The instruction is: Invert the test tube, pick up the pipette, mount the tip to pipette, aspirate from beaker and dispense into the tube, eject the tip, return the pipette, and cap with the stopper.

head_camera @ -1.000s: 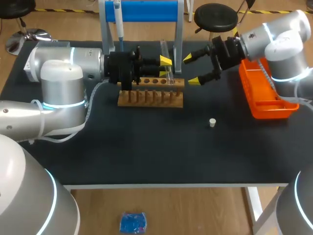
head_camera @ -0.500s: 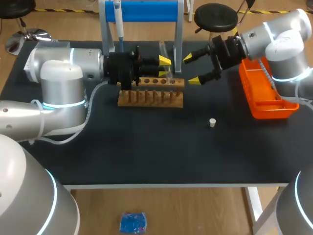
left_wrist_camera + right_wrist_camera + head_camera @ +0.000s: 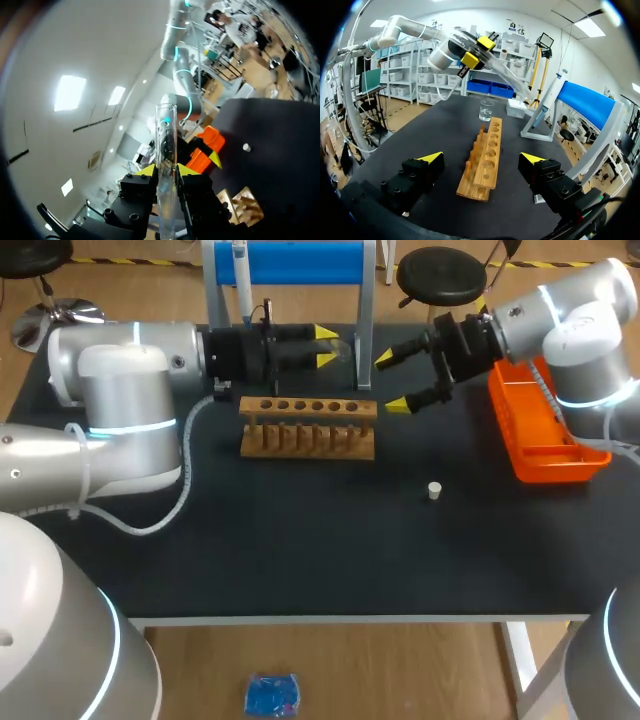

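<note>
Two arms work over the one dark tabletop [image 3: 300, 540]; the left arm comes in from the left of the frame and its claw [image 3: 325, 345] sits at upper centre, clamped on the single clear test tube [image 3: 345, 344]; in the left wrist view both yellow-tipped fingers [image 3: 146, 171] press the test tube [image 3: 166, 165] from either side, and its open rim stands out ahead of them; from the right wrist view that left claw [image 3: 475, 50] hangs in the air beyond the far end of the rack, the test tube [image 3: 506, 76] slanting out of it, clear of the rack; the right claw [image 3: 390, 381] waits at upper right of centre with its two fingers spread wide and nothing between them, and in its own view the right claw [image 3: 482, 158] points down the length of the rack; one wooden rack [image 3: 308, 427] stands mid-frame, and I count six holes along its top; one small white stopper [image 3: 434, 490] lies alone on the tabletop, right of centre, well apart from the rack; one orange tray [image 3: 540, 450] sits at the right edge; one pipette [image 3: 240, 265] hangs on the blue stand [image 3: 300, 262] at the top of the frame; one glass beaker [image 3: 486, 110] stands beyond the rack's far end.
</note>
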`<act>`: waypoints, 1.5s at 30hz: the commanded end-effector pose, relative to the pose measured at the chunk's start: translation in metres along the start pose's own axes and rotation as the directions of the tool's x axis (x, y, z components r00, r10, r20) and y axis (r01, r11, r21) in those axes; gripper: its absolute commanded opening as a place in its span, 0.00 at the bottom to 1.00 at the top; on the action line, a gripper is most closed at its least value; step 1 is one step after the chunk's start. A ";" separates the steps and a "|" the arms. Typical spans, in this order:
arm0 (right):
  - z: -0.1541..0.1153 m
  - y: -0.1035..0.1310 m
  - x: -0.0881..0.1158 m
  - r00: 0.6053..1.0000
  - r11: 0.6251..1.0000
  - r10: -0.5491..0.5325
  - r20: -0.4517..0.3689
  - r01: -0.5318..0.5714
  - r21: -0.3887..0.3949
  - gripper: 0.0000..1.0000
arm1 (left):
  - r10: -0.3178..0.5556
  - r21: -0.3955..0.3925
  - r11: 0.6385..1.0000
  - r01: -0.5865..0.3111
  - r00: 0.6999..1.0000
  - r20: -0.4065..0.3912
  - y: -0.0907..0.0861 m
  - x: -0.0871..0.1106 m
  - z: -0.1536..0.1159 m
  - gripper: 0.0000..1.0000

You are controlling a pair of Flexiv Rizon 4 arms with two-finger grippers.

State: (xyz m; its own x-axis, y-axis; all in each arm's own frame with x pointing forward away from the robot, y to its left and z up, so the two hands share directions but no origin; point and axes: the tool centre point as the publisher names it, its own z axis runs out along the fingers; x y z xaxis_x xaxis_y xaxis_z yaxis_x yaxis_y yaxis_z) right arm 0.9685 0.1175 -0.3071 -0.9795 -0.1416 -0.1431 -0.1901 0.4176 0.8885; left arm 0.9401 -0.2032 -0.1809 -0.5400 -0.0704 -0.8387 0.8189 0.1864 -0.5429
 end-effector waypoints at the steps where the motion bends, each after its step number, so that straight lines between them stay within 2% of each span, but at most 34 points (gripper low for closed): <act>1: -0.001 0.001 0.000 1.000 1.000 0.000 -0.001 0.000 0.002 1.00 | -0.216 -0.029 0.976 0.216 0.976 0.019 -0.001 -0.002 0.002 0.00; 14: -0.001 0.001 0.000 1.000 1.000 0.000 -0.001 0.000 0.002 1.00 | -0.216 -0.029 0.976 0.216 0.976 0.019 -0.001 -0.002 0.002 0.00; 16: -0.001 0.001 0.000 1.000 1.000 0.000 -0.001 0.000 0.002 1.00 | -0.257 -0.013 0.966 0.257 0.966 0.025 -0.002 -0.005 0.006 0.00; 19: -0.001 0.001 0.000 1.000 1.000 0.000 -0.001 0.000 0.002 1.00 | -0.376 -0.015 0.926 0.378 0.925 0.056 0.000 -0.011 0.006 0.00; 20: -0.001 0.001 0.000 1.000 1.000 0.000 -0.001 0.000 0.002 1.00 | -0.441 -0.017 0.896 0.443 0.895 0.073 0.002 -0.012 0.006 0.00; 22: -0.001 0.001 0.000 1.000 1.000 0.000 -0.001 0.000 0.002 1.00 | -0.499 -0.019 0.865 0.501 0.864 0.069 0.002 -0.015 0.008 0.00; 23: -0.001 0.001 0.000 1.000 1.000 0.000 -0.001 0.000 0.002 1.00 | -0.552 -0.025 0.832 0.555 0.830 0.076 0.003 -0.017 0.008 0.00; 25: -0.001 0.001 0.000 1.000 1.000 0.000 -0.001 0.000 0.002 1.00 | -0.605 -0.026 0.794 0.607 0.793 0.072 0.004 -0.020 0.010 0.00; 27: -0.001 0.001 0.000 1.000 1.000 0.000 -0.001 0.000 0.002 1.00 | -0.669 -0.010 0.740 0.672 0.738 0.089 0.005 -0.022 0.011 0.00; 32: -0.001 0.001 0.000 1.000 1.000 0.000 -0.001 0.000 0.002 1.00 | -0.723 0.034 0.687 0.726 0.678 0.133 0.014 -0.019 0.009 0.00; 34: -0.001 0.001 0.000 1.000 1.000 0.000 -0.001 0.000 0.002 1.00 | -0.755 0.053 0.650 0.758 0.637 0.155 0.018 -0.014 0.006 0.00; 37: -0.001 0.001 0.000 1.000 1.000 0.000 -0.001 0.000 0.002 1.00 | -0.773 0.065 0.626 0.777 0.608 0.180 0.023 -0.008 0.002 0.00; 39: -0.001 0.001 0.000 1.000 1.000 0.000 -0.001 0.000 0.002 1.00 | -0.770 0.076 0.630 0.773 0.609 0.192 0.025 -0.007 0.001 0.00; 40: -0.001 0.001 0.000 1.000 1.000 0.000 -0.001 0.000 0.002 1.00 | -0.784 0.071 0.610 0.789 0.588 0.199 0.026 -0.005 0.000 0.00; 42: -0.001 0.001 0.000 1.000 1.000 0.000 -0.001 0.000 0.002 1.00 | -0.775 0.073 0.622 0.779 0.601 0.195 0.028 -0.004 0.000 0.00; 43: -0.001 0.001 0.000 1.000 1.000 0.000 -0.001 0.000 0.002 1.00 | -0.788 0.060 0.605 0.794 0.586 0.189 0.030 -0.003 0.000 0.00; 45: -0.001 0.001 0.000 1.000 1.000 0.000 -0.001 0.000 0.002 1.00 | -0.788 0.067 0.606 0.793 0.586 0.190 0.032 -0.001 -0.001 0.00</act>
State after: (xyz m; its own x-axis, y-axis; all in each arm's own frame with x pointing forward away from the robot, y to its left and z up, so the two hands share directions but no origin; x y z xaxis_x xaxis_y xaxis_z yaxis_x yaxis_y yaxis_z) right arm 0.9683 0.1174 -0.3068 -0.9795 -0.1413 -0.1434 -0.1903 0.4173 0.8886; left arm 0.9669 -0.1949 -0.1965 -0.9270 -0.3679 -0.0722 0.0795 -0.0046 -0.9968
